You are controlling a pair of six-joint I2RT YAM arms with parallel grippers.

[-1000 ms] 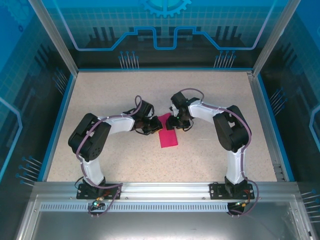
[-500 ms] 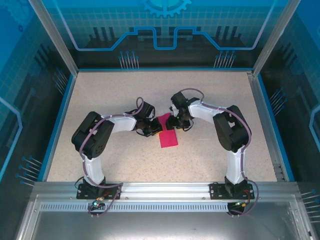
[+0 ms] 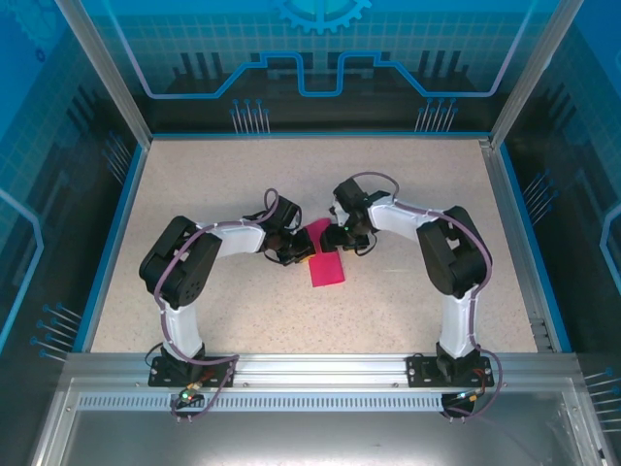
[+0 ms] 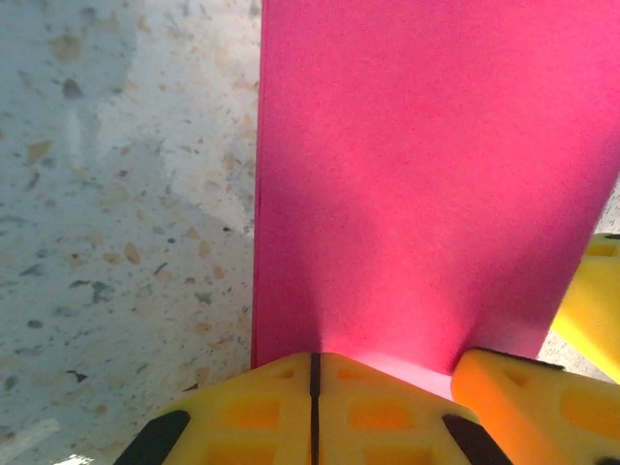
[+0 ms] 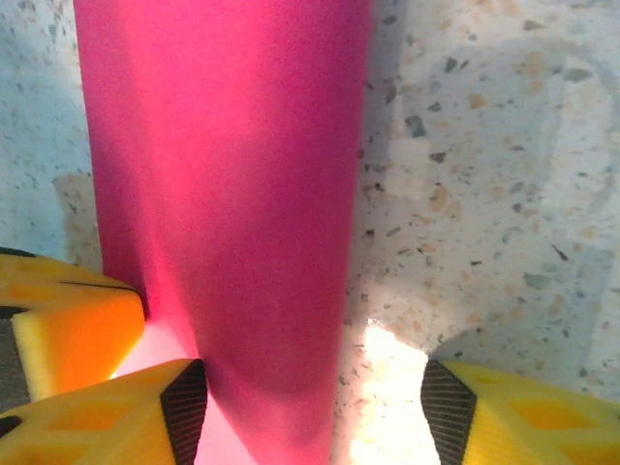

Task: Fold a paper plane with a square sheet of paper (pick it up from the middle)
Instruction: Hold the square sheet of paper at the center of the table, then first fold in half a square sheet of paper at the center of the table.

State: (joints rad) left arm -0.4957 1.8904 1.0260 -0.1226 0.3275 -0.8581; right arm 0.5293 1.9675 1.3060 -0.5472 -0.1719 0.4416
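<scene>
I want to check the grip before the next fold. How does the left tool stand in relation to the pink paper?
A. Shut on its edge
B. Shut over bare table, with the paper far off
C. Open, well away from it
A: in the left wrist view, the left tool has its yellow fingers pressed together, with the folded pink paper running out from between them.

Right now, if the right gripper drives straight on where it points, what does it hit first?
Likely the square sheet of paper: it lies just ahead between the fingers of the open right gripper, toward the left one. The table is right under it; depth is unclear.
</scene>
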